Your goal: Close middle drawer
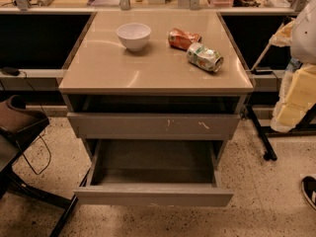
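Note:
The middle drawer (153, 195) is pulled far out of the grey-brown cabinet, low in the view. Its plain flat front panel faces me and its grey box interior (155, 162) looks empty. Above it sits a shut front with white scratch marks (153, 125). My arm and gripper (292, 105) show as white and pale yellow shapes at the right edge. They are level with the cabinet top, to the right of the cabinet, and apart from the drawer.
On the cabinet top (98, 73) stand a white bowl (133, 35), a crushed orange can (183, 38) and a green-white can (204, 57) on its side. A dark chair (19, 127) stands at the left. Black stand legs (261, 137) are on the right. A shoe (310, 189) is at the lower right.

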`<state>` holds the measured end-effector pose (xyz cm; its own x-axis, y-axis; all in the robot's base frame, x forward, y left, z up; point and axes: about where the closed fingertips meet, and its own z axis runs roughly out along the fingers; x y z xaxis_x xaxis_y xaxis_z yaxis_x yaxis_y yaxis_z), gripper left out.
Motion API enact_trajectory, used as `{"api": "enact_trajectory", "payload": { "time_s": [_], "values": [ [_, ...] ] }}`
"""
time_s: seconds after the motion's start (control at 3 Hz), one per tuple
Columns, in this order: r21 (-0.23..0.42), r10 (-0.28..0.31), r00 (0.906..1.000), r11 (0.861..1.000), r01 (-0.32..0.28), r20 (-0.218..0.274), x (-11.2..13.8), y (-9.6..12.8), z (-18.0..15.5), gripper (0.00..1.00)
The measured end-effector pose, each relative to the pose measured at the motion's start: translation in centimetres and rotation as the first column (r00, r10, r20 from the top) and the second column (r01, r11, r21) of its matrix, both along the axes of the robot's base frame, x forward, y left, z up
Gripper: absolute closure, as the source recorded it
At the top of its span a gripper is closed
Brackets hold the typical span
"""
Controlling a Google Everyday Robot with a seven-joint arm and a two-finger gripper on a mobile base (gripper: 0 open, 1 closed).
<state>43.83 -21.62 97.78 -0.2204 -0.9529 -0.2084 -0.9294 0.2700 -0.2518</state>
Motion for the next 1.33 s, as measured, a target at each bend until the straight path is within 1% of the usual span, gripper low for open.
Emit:
{"api": "enact_trajectory", "payload": {
  "time_s": [0.33, 0.67, 1.0, 1.33],
  "values": [
    [0.0, 0.0, 1.0, 1.0, 0.0, 0.0, 0.0, 0.0, 0.0, 0.0],
    [0.01, -0.018, 0.9998, 1.0, 0.018, 0.008, 0.1, -0.2, -1.5, 0.0],
    [0.027, -0.084, 0.9963, 0.996, 0.083, 0.018, 0.2, -1.7, -6.0, 0.0],
    [0.025, -0.126, 0.9918, 0.992, 0.125, 0.024, 0.6, -3.1, -12.8, 0.0]
  ]
}}
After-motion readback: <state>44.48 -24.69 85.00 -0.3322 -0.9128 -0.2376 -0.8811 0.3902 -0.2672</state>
